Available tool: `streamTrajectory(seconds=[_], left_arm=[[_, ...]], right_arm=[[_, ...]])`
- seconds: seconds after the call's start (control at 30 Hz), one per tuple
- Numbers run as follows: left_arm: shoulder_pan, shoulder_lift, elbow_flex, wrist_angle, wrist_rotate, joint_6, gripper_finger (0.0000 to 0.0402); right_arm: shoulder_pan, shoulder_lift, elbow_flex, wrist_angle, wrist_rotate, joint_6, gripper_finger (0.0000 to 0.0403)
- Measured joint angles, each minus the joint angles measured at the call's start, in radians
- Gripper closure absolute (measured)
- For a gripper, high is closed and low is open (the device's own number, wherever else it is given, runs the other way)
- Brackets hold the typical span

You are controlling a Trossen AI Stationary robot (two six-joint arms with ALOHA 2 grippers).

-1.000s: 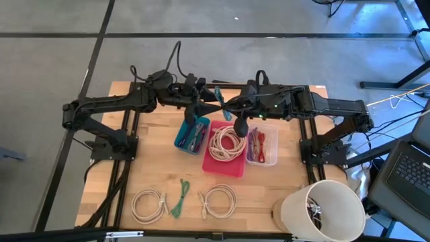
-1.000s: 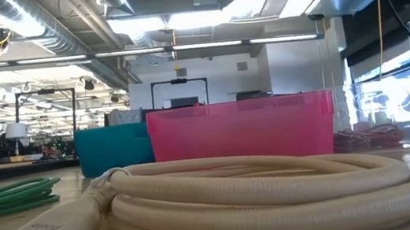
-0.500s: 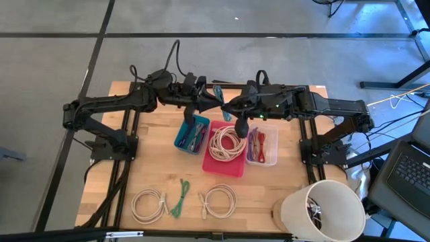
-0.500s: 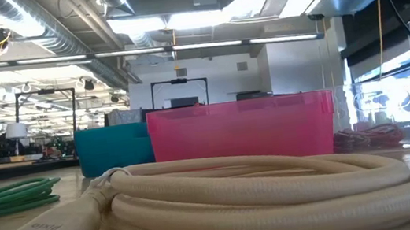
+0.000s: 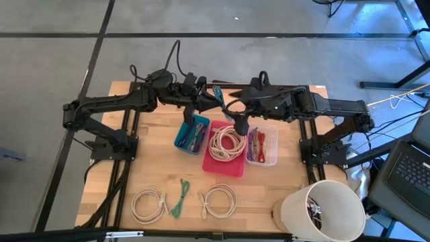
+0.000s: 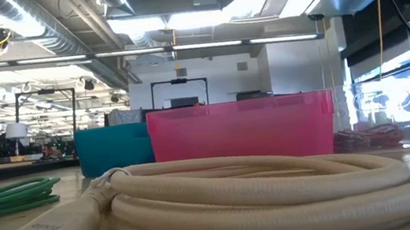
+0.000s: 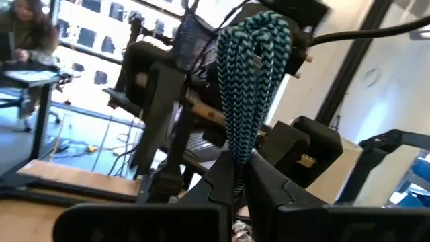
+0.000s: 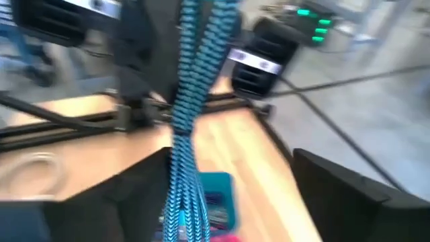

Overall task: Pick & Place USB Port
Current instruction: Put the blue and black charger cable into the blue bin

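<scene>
Left gripper (image 7: 235, 191) — now clamped on the blue braided cable (image 7: 252, 87), having shut within the last second; the cable loops rise from between its fingers, held in the air above the far ends of the bins.
Right gripper (image 5: 236, 109) — fingers now spread wide, where a second ago they were shut; the cable (image 8: 191, 121) runs between them and looks let go, though contact is hard to rule out.
Reading: a handover, right to left, looks just completed; placing falls to the left arm.
Teal bin (image 5: 192, 133) — just below the left gripper, already holding blue and mixed cables; the likely target.
Pink bin (image 5: 226, 149) — beside it, holding a cream coil.
Clear bin (image 5: 263, 146) — next along, red cables inside.
Near edge of the table (image 5: 107, 181): two cream coils (image 5: 149, 204), a green cable (image 5: 180, 197) between them.
White bucket (image 5: 321, 211) — near right corner.
Obstruction: the right gripper sits close beside the cable — best drawn clear before the left arm lowers.
</scene>
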Motion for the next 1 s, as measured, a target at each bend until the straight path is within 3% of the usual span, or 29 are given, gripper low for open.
streamTrajectory(seconds=[0.1,0.23,0.47,0.67,1.0], left_arm=[[0.021,-0.011,0.000,-0.068,-0.022,-0.008,0.0390],[0.059,-0.051,0.003,-0.221,-0.028,-0.063,0.0391],[0.108,-0.080,0.003,-0.536,-0.238,-0.173,0.0391],[0.117,-0.057,0.002,-0.848,-0.380,-0.223,0.0391],[0.086,0.072,0.001,-1.067,-0.370,-0.301,0.0391]], right_arm=[[0.001,-0.011,0.017,-0.104,0.114,0.008,0.0059],[-0.002,-0.025,0.064,-0.274,0.277,0.038,0.0043],[0.001,-0.026,0.165,-0.629,0.418,0.239,0.0041],[0.002,-0.026,0.203,-0.754,0.435,0.354,0.0041],[0.001,-0.026,0.201,-0.764,0.427,0.356,0.0041]])
